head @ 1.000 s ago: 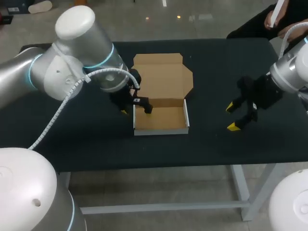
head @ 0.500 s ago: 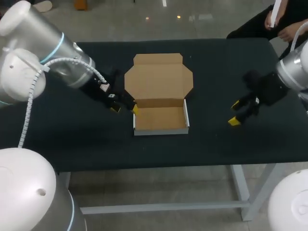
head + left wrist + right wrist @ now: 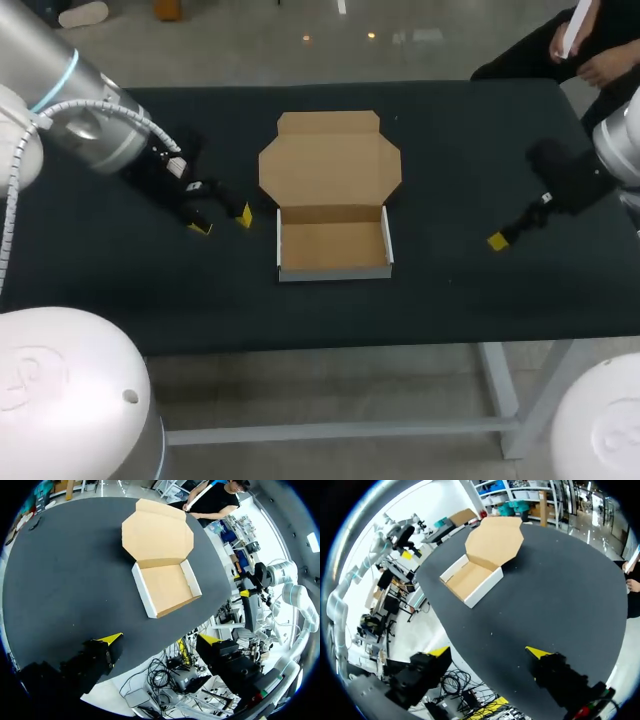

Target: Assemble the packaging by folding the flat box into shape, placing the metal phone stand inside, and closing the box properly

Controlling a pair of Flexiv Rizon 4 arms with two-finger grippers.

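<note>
Black table [image 3: 450,150], box [image 3: 335,245] lid open, left gripper [image 3: 222,221] and right gripper [image 3: 489,652] spread, seemingly empty.

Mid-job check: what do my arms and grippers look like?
Your left arm and right arm are silver-grey, rounded. The left arm carries a light-blue ring and ribbed white cable. The left gripper and right gripper are black, yellow-tipped.

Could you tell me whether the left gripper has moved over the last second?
Yes. The left gripper was at the left wall of the box; it has drawn back leftward and now stands clear of it.
</note>
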